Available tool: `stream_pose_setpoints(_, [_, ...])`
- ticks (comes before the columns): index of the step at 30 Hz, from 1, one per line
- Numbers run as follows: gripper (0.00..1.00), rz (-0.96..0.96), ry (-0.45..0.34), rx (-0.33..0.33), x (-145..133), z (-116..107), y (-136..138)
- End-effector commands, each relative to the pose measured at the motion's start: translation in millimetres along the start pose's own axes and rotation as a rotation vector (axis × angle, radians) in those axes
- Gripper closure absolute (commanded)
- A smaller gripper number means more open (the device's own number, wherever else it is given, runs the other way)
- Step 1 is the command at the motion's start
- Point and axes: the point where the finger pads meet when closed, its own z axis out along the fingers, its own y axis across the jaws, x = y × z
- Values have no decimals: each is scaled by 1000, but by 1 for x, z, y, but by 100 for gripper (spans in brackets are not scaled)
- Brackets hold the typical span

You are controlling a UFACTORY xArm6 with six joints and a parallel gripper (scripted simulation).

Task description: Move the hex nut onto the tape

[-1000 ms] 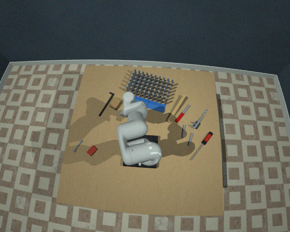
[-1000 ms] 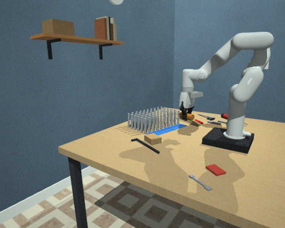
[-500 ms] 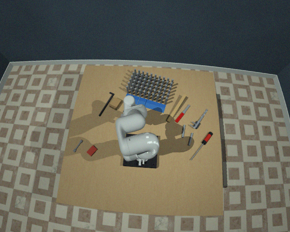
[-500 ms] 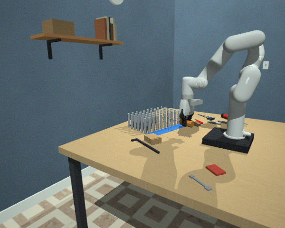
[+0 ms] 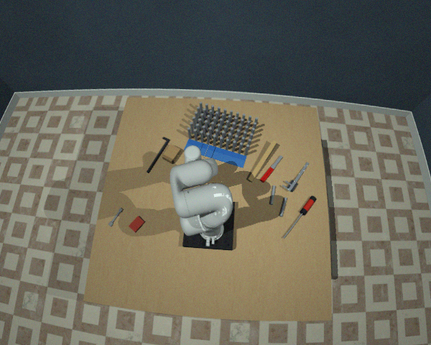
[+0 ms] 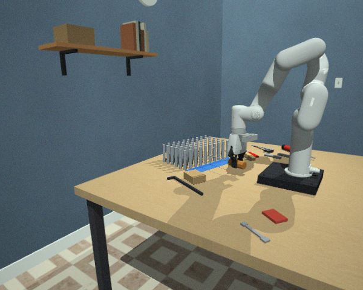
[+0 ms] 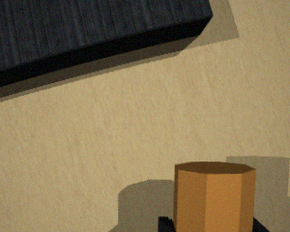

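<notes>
My gripper [image 6: 234, 162] is low over the table, between the strip of blue tape [image 6: 206, 166] [image 5: 230, 157] and the robot base, and is shut on the orange-brown handle of the hook pick [image 6: 240, 164] [image 7: 215, 198]. In the wrist view the six-sided handle stands up between the dark fingers at the bottom edge. The pick's hook tip is not visible. The grey spacers [image 5: 223, 128] [image 6: 194, 151] stand in a dense upright grid just behind the tape. The hex nut is hidden among them. In the top view the arm covers the gripper.
The black robot base [image 6: 289, 179] [image 7: 87, 29] lies close by. A black hex key [image 5: 157, 154] [image 6: 184, 184] and a wooden block [image 5: 172, 152] [image 6: 194, 177] lie left of the tape. A red block [image 5: 136, 223], small wrench [image 5: 116, 216], red screwdriver [image 5: 301, 215] and caliper [image 5: 297, 178] are scattered around.
</notes>
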Motion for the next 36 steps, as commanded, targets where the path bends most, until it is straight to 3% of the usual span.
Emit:
stream_pose_setpoints(1, [100,0,-3,-2,-2,4,1])
stream_pose_setpoints(17, [100,0,-3,-2,-2,7,1])
stream_pose_setpoints(36, [100,0,-3,-2,-2,37,1])
